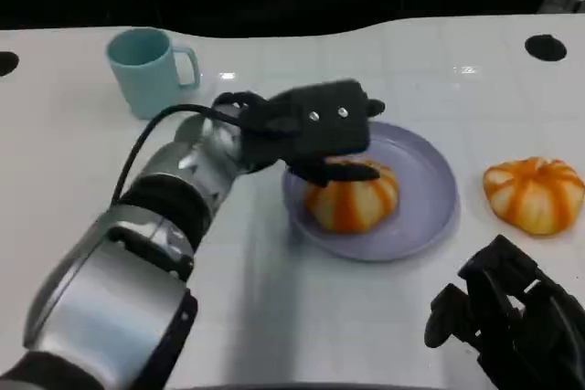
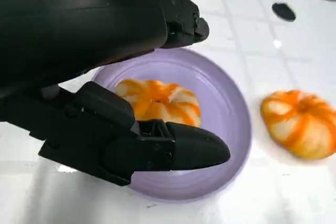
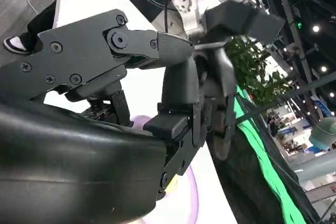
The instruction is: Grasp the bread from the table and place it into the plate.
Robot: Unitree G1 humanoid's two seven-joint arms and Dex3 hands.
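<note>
Left robot hand [image 1: 315,130] hovers over bread [image 1: 352,195] lying on plate [image 1: 430,180].

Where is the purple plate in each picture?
Head view: the purple plate lies right of centre, under the left hand.
Left wrist view: it sits in the middle, behind the black fingers.
Right wrist view: a sliver of its rim shows at the bottom edge.
Shared landmark: the bread on it.

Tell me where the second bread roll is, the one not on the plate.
In the head view the loose bread roll lies on the white table at the right, just past the purple plate rim, ahead of the right hand.
</note>
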